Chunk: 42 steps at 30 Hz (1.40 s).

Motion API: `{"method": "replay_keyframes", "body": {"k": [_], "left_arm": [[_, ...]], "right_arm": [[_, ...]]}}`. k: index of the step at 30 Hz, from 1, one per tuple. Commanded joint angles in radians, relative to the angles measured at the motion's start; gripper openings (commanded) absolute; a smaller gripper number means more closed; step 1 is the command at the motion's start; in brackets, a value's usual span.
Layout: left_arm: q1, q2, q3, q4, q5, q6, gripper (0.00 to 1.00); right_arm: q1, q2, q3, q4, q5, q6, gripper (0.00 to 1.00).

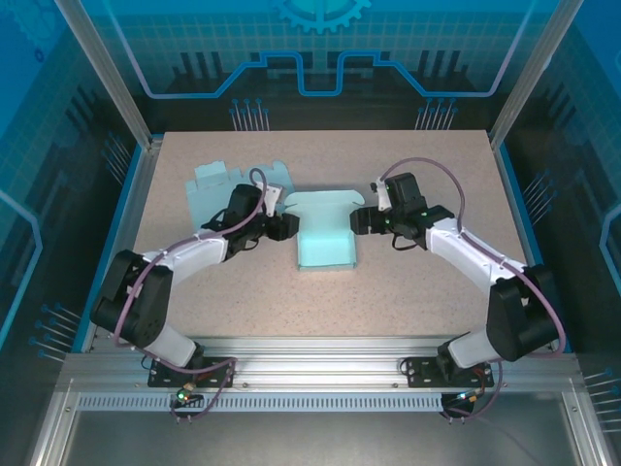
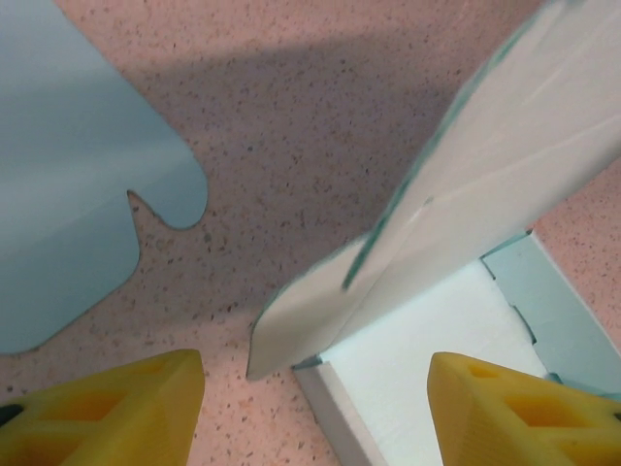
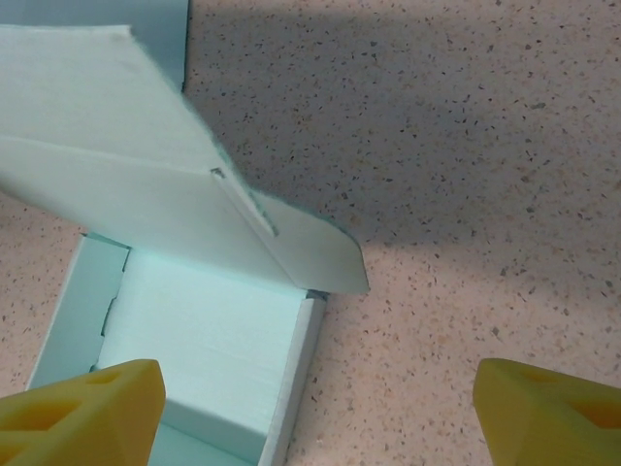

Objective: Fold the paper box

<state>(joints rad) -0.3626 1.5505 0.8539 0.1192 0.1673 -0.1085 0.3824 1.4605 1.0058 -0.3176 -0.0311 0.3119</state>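
Reads as a robotics lab test cell. Fenced in by aluminium posts [image 1: 102, 68] and see-through blue panels [image 1: 320, 49] printed with gear and circuit-trace patterns, all around a speckled beige table [image 1: 320, 301] with blue edging. Fitted out with two black-and-white robot arms, left arm [image 1: 189, 254] and right arm [image 1: 471, 250], bolted to slotted aluminium rails [image 1: 320, 354] at the near edge, with loose purple cables [image 1: 427, 162] looped along them and plugs [image 1: 184, 398] hanging below the mounts.
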Motion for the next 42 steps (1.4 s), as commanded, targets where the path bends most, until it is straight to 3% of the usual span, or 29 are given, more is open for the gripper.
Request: {"method": "replay_keyframes", "body": {"k": [1, 14, 18, 26, 35, 42], "left_arm": [[0.011, 0.032, 0.044, 0.024, 0.030, 0.030, 0.61], [0.010, 0.077, 0.089, 0.007, 0.032, 0.043, 0.41], [0.010, 0.083, 0.093, 0.005, 0.032, 0.044, 0.39], [0.010, 0.094, 0.102, 0.012, 0.034, 0.038, 0.31], [-0.002, 0.089, 0.110, 0.037, 0.045, 0.011, 0.20], [-0.045, 0.070, 0.111, 0.069, -0.001, -0.026, 0.14]], "right_arm": [[-0.017, 0.030, 0.035, 0.058, -0.056, -0.031, 0.84], [-0.028, 0.145, 0.083, 0.105, -0.106, -0.055, 0.84], [-0.028, 0.159, 0.083, 0.136, -0.142, -0.060, 0.84], [-0.028, 0.155, 0.080, 0.153, -0.171, -0.056, 0.76], [-0.010, 0.114, 0.051, 0.160, -0.151, -0.053, 0.61], [0.016, 0.086, 0.043, 0.164, -0.108, -0.049, 0.40]]}}
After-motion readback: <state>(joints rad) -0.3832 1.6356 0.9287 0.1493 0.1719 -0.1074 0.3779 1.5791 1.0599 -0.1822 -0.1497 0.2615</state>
